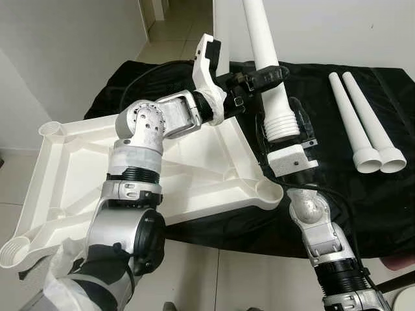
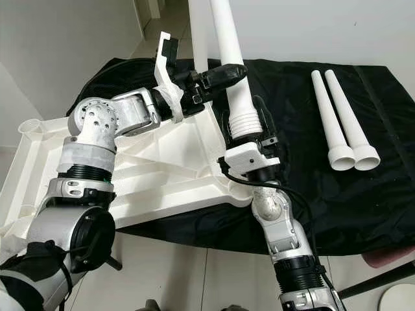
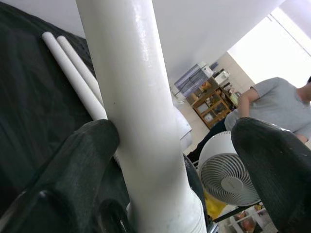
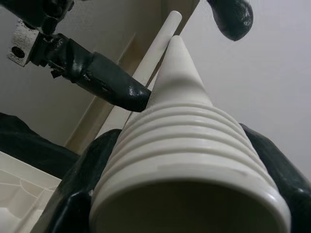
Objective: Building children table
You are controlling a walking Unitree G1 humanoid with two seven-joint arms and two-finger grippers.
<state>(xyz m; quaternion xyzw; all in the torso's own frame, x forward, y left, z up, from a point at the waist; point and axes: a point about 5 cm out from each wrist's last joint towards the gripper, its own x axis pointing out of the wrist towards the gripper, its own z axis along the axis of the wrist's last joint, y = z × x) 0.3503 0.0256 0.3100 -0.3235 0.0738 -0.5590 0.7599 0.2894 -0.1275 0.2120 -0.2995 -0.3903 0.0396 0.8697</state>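
A home room: tiled floor (image 1: 188, 29), shelf unit (image 3: 210, 99), standing fan (image 3: 226, 172), seated person (image 3: 272, 109).

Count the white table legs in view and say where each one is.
3. One leg is held upright between the right gripper and left gripper, above the tabletop. Two legs lie side by side on the black cloth. Others may be hidden.

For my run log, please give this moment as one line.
right gripper: shut on leg | left gripper: open around leg | tabletop: on cloth
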